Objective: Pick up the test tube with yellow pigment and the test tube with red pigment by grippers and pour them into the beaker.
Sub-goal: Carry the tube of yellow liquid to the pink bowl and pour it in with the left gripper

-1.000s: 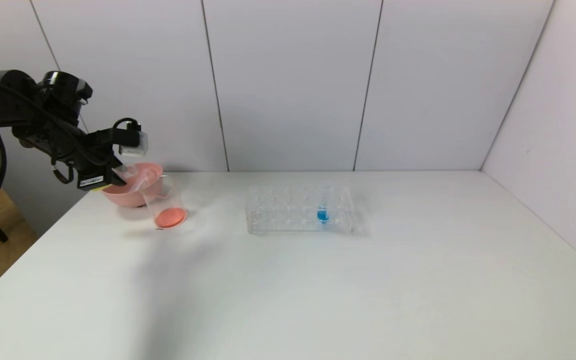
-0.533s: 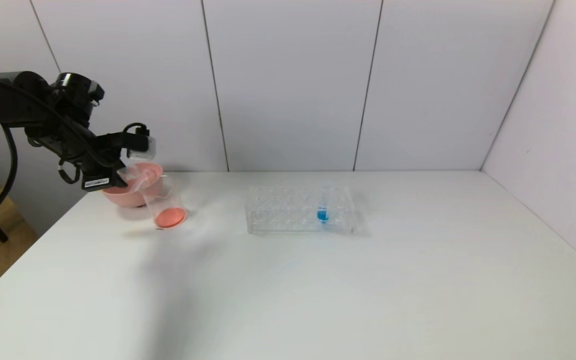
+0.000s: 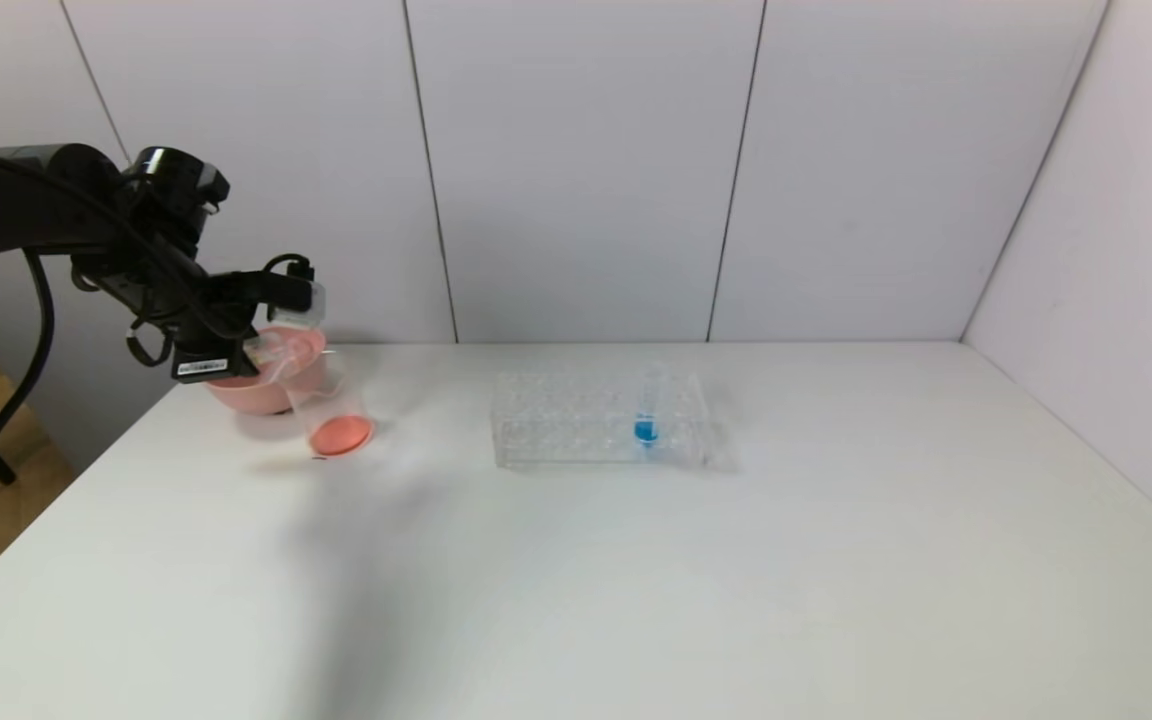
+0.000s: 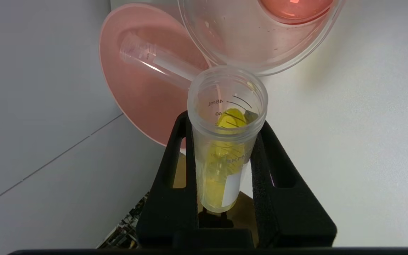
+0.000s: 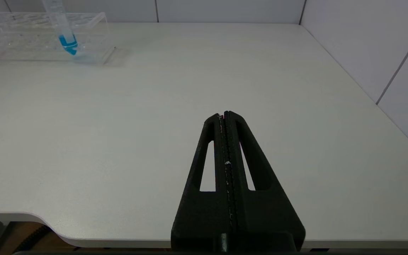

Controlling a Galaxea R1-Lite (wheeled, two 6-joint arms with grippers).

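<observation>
1. Left wrist view pretty much tells the story: the test tube with yellow pigment (image 4: 225, 141) is clamped between the fingers of the left hand (image 4: 225, 141), mouth pointing out toward the rim of the beaker (image 4: 260, 42), with the yellow liquid sitting partway along the tube.
2. So I'd say we're on the yellow pour. Nothing yellow shows in the beaker yet, only a red-orange layer at its bottom, so the red seems already in.
3. The test tube with red pigment (image 4: 158, 63) looks empty and lies in the pink bowl (image 4: 133, 88) just beside the beaker.
4. Next move, my guess: get the tube mouth over the beaker's rim and tip more until the yellow runs out. Risk is dribbling onto the table (image 3: 636, 580) or into the bowl, since the two sit so close.
5. Right hand (image 5: 225, 117) is parked low over the table's near edge, fingers pressed together, holding nothing.
6. Head count: two hands, three tubes (yellow, emptied red, and one blue tube (image 3: 647, 410) standing in the rack), one beaker, one pink bowl, one clear tube rack (image 3: 596, 420) mid-table, well apart from the beaker.
</observation>
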